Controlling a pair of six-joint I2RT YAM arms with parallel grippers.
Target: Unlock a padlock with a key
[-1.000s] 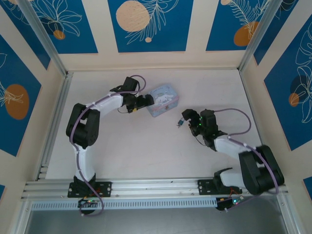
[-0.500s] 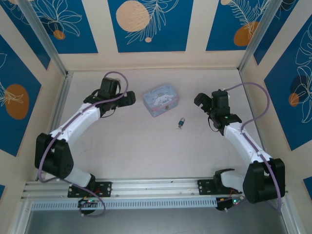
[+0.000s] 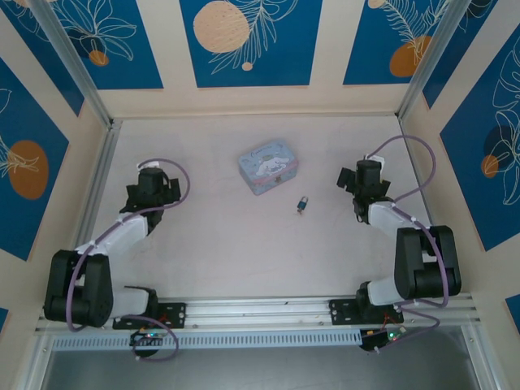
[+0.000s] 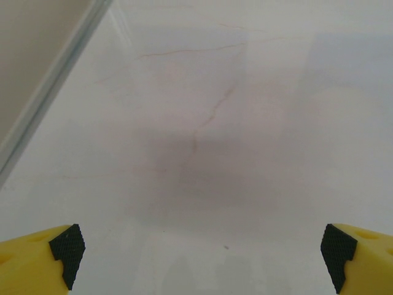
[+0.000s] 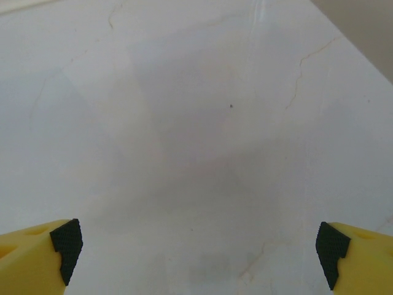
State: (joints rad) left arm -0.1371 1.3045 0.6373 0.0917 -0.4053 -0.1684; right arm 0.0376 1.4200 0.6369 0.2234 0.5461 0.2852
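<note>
As left hand (image 3: 152, 177) and right hand (image 3: 366, 174) pull back to the surface's (image 3: 227, 244) side edges, spread empty, the padlock (image 3: 301, 204) lies near the tin (image 3: 268, 165), job probably finished.

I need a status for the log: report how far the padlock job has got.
Done: nothing I can confirm. The padlock lies on the table, too small to tell whether it is open.
In hand: nothing. The left gripper and right gripper are open, empty and apart from it.
Left: likely nothing.
</note>
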